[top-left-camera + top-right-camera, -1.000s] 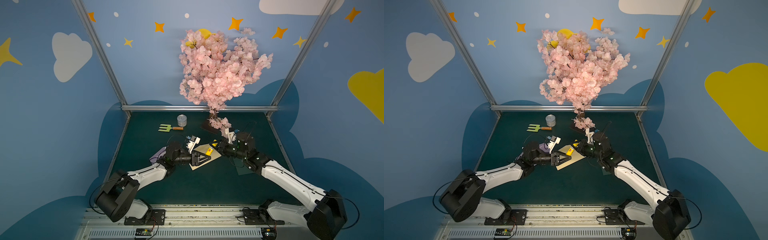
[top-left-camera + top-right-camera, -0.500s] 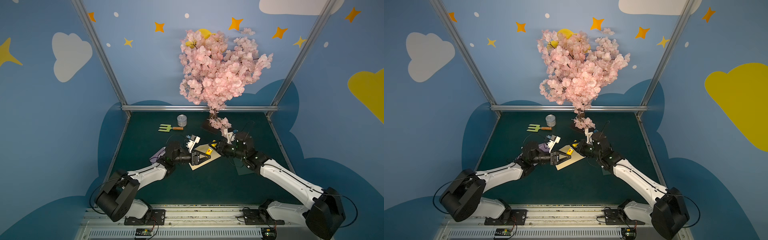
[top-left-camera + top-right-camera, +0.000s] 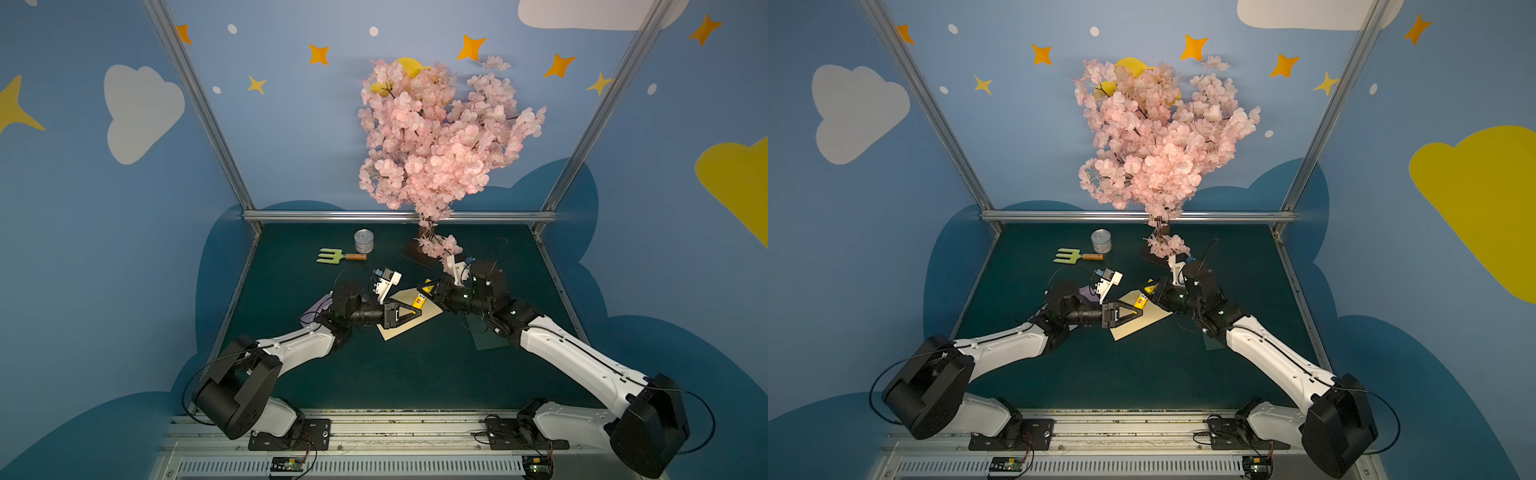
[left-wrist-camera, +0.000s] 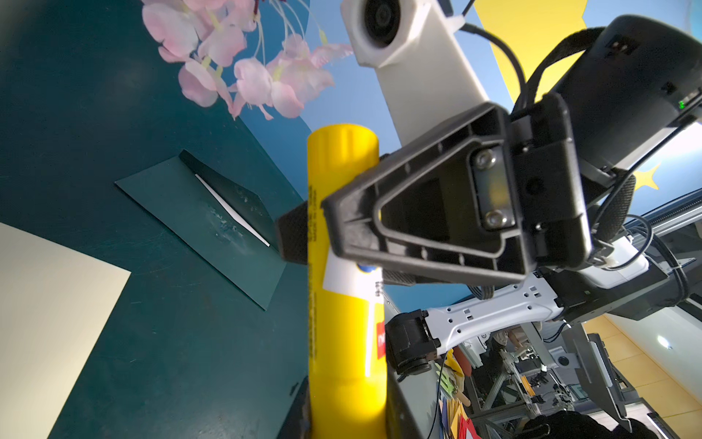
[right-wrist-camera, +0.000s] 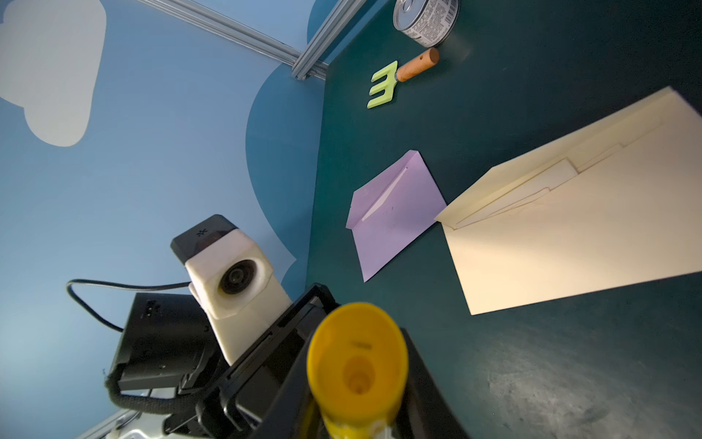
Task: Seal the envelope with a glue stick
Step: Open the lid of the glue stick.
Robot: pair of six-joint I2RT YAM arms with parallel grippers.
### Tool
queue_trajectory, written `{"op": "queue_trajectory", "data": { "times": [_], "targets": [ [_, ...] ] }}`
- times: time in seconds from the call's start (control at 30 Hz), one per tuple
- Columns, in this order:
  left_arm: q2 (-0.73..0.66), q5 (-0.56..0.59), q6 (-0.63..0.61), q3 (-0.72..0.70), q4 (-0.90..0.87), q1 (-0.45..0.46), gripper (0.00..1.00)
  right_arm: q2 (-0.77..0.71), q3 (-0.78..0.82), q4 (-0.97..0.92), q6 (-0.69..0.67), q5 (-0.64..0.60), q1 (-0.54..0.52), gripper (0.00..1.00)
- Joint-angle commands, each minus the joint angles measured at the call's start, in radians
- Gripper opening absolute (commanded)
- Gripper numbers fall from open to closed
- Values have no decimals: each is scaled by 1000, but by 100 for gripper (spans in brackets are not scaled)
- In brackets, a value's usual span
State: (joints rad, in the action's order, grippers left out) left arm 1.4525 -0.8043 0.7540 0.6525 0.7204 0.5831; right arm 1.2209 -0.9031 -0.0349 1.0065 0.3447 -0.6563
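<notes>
Left wrist view shows the left pincer [image 4: 347, 422] newly narrowed onto one end of the glue stick [image 4: 343, 342], aloft over the 1 o'clock edge of the envelope [image 3: 426, 318], while the right pincer [image 4: 315, 235] flanks its barrel, gripping or slack I cannot tell, so a handover or uncapping seems underway.

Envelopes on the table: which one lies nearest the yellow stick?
The cream envelope, in the middle right beside the glue stick. The lilac envelope and the dark green envelope lie farther out to either side.
</notes>
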Motion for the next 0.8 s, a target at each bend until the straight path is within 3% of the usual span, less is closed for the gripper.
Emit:
{"op": "queue_trajectory", "data": {
  "times": [0.0,0.23,0.4,0.63,0.77],
  "targets": [
    [-23,17,-38,19,-35,3,3,0,-17,28,2,49,-8,41],
    [-28,27,-38,17,-32,3,3,11,4,79,27,67,-6,55],
    [-33,34,-32,9,-12,3,3,20,20,108,43,76,-4,52],
    [-26,30,-7,-5,45,2,3,25,41,149,68,79,1,30],
    [-18,18,-2,-7,52,3,3,20,56,178,83,81,7,9]
  ]
}}
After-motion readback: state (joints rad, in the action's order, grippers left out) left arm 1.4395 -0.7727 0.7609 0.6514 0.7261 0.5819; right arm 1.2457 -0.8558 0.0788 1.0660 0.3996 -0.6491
